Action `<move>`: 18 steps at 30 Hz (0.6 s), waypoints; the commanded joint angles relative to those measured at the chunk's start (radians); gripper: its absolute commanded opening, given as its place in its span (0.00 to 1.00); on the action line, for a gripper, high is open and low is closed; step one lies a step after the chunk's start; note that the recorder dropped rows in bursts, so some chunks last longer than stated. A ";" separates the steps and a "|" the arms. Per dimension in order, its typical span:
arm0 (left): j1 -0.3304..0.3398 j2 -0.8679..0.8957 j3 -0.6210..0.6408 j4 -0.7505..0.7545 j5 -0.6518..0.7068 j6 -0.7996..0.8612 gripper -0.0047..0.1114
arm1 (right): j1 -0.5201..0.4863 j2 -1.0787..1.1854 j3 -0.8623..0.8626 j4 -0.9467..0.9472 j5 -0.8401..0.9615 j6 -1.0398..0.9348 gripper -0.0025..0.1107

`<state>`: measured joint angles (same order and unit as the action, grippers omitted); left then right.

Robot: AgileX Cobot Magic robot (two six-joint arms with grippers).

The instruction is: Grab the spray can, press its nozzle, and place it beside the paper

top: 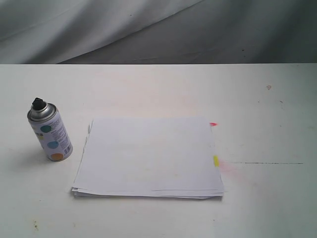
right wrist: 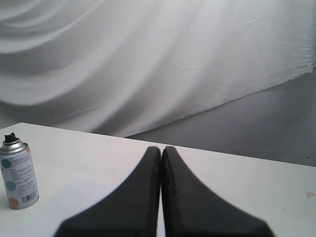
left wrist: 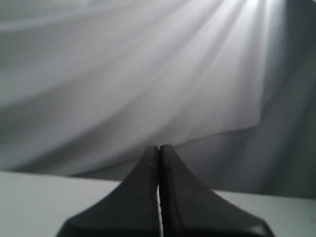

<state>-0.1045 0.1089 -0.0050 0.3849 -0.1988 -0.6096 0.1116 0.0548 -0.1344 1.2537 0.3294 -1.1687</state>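
Observation:
The spray can [top: 50,132] stands upright on the white table at the left, its black nozzle [top: 37,104] on the silver dome. The paper [top: 148,157], a thin white stack with pink and yellow tabs on its right edge, lies in the middle, a short gap from the can. No arm shows in the exterior view. My left gripper [left wrist: 159,148] is shut and empty, facing the grey backdrop. My right gripper [right wrist: 161,149] is also shut and empty; the spray can [right wrist: 17,173] stands far off to one side in its view.
A grey draped cloth [top: 158,29] hangs behind the table's far edge. A thin dark line [top: 267,163] and a faint pink stain [top: 228,167] mark the tabletop right of the paper.

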 commanded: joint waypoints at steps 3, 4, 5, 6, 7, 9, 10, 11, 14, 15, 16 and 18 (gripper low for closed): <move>-0.007 -0.002 0.005 -0.018 0.293 0.054 0.04 | -0.002 -0.004 0.007 0.008 -0.004 -0.008 0.02; -0.007 -0.002 0.005 -0.018 0.320 0.064 0.04 | -0.002 -0.004 0.007 0.008 -0.004 -0.008 0.02; -0.007 -0.002 0.005 -0.018 0.352 0.063 0.04 | -0.002 -0.004 0.007 0.008 -0.004 -0.008 0.02; -0.007 -0.002 0.005 -0.026 0.383 0.063 0.04 | -0.002 -0.004 0.007 0.008 -0.004 -0.008 0.02; -0.007 -0.002 0.005 -0.040 0.403 0.063 0.04 | -0.002 -0.004 0.007 0.008 -0.004 -0.008 0.02; -0.007 -0.002 0.005 -0.044 0.442 0.063 0.04 | -0.002 -0.004 0.007 0.008 -0.004 -0.008 0.02; -0.007 -0.002 0.005 -0.037 0.447 0.063 0.04 | -0.002 -0.004 0.007 0.008 -0.004 -0.008 0.02; -0.005 -0.002 0.005 -0.032 0.449 0.065 0.04 | -0.002 -0.004 0.007 0.008 -0.004 -0.008 0.02; -0.005 -0.002 0.005 -0.032 0.449 0.065 0.04 | -0.002 -0.004 0.007 0.008 -0.004 -0.008 0.02; -0.005 -0.002 0.005 -0.032 0.449 0.065 0.04 | -0.002 -0.004 0.007 0.008 -0.004 -0.008 0.02; -0.005 -0.002 0.005 -0.032 0.449 0.065 0.04 | -0.002 -0.004 0.007 0.008 -0.004 -0.008 0.02; -0.005 -0.002 0.005 -0.032 0.449 0.065 0.04 | -0.002 -0.004 0.007 0.008 -0.004 -0.008 0.02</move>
<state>-0.1045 0.1089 -0.0050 0.3576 0.2490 -0.5537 0.1116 0.0548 -0.1344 1.2537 0.3294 -1.1712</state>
